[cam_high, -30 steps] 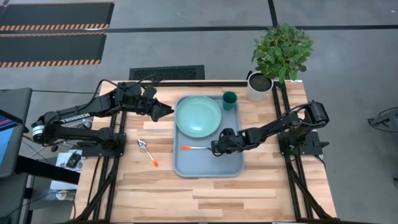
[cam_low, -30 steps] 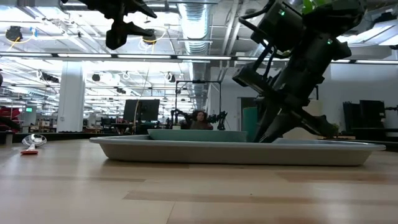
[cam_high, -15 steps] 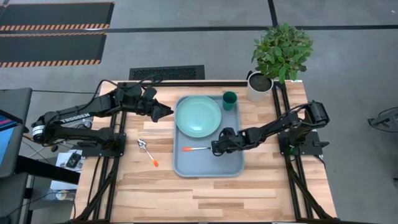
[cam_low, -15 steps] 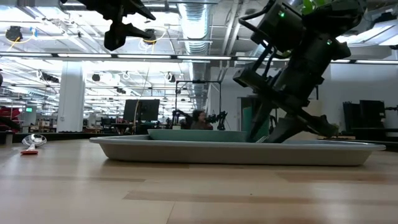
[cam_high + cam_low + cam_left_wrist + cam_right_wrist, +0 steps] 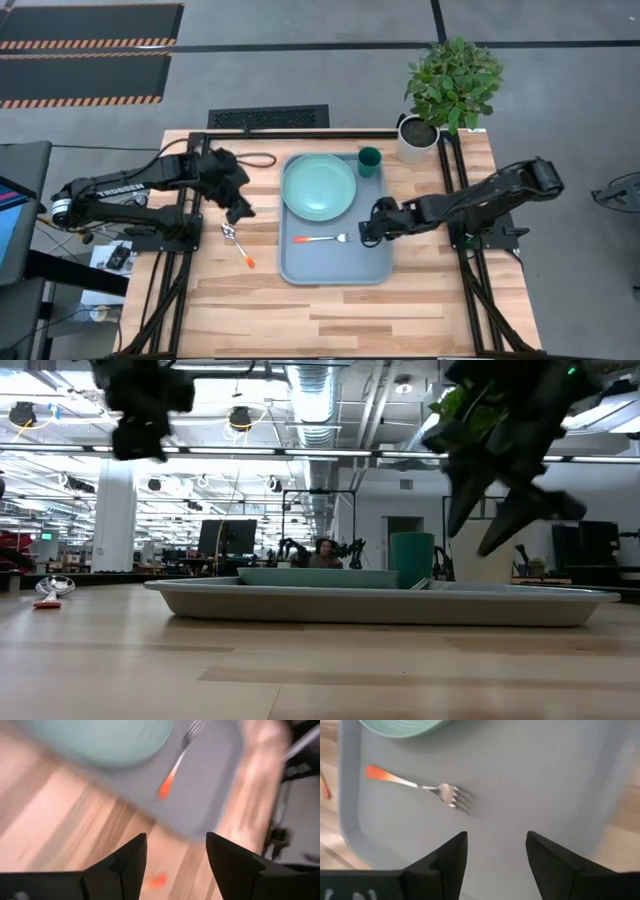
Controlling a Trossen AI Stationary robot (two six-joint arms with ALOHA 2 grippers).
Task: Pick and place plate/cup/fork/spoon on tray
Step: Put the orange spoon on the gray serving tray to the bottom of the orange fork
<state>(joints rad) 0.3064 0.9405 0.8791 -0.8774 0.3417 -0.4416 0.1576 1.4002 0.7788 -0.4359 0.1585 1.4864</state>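
The fork lies flat on the tray, orange handle toward the table's left, tines toward my right gripper. That gripper hangs open just right of the tines, above the tray, touching nothing. The plate rests on the tray's far half, and the cup stands upright in its far right corner. The spoon lies on the table left of the tray. My left gripper is open above the table just beyond the spoon's bowl.
A white pot with a green plant stands at the table's far right corner. A black cable loop lies near the far edge. Bare wood stretches along the near side of the table.
My right gripper has opened and let go of the fork, then risen and drawn back toward the table's right edge. The fork stays lying on the tray. My left gripper has swung from beside the plate toward the near edge and the spoon, tipping downward.
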